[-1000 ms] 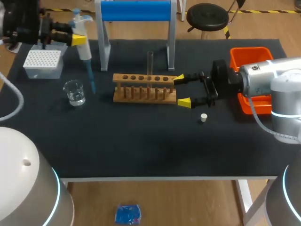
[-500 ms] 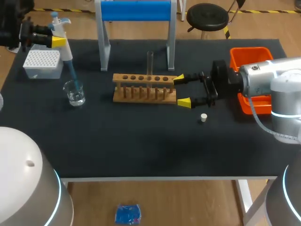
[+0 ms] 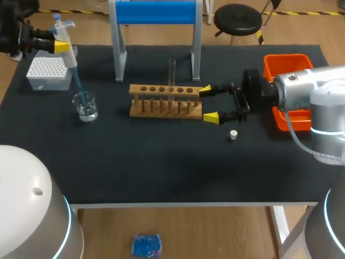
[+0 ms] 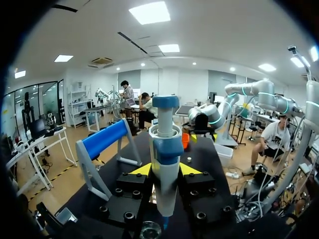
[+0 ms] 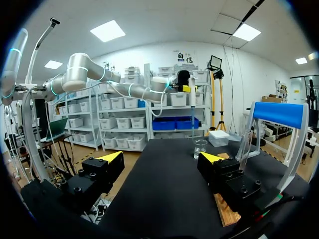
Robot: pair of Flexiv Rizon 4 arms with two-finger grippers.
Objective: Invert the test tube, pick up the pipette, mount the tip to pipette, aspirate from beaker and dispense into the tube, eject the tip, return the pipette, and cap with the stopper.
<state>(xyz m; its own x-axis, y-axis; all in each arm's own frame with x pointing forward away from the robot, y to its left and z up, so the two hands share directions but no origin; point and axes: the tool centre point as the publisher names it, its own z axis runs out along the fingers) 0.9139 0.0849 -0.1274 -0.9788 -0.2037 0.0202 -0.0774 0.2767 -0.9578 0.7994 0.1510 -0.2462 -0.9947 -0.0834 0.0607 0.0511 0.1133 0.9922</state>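
Observation:
My left gripper (image 3: 60,46) is at the table's back left, shut on a white and blue pipette (image 3: 63,39) that hangs tilted. Its blue tip (image 3: 77,84) reaches down into the glass beaker (image 3: 85,106). In the left wrist view the pipette (image 4: 165,162) sits between the yellow fingertips (image 4: 141,170), with the beaker (image 4: 150,230) straight below. A clear test tube (image 3: 172,72) stands upright in the wooden rack (image 3: 166,101). My right gripper (image 3: 209,103) is open and empty at the rack's right end. A small white stopper (image 3: 233,135) lies on the mat just in front of it.
A white tip box (image 3: 49,72) stands behind the beaker. A blue-topped stand (image 3: 156,13) is behind the rack. An orange bin (image 3: 287,66) sits at the back right, partly behind my right arm. In the right wrist view the beaker (image 5: 200,148) is far ahead.
My left arm has carried the pipette leftward and lowered it, so its tip now dips into the beaker. The right arm has not moved.

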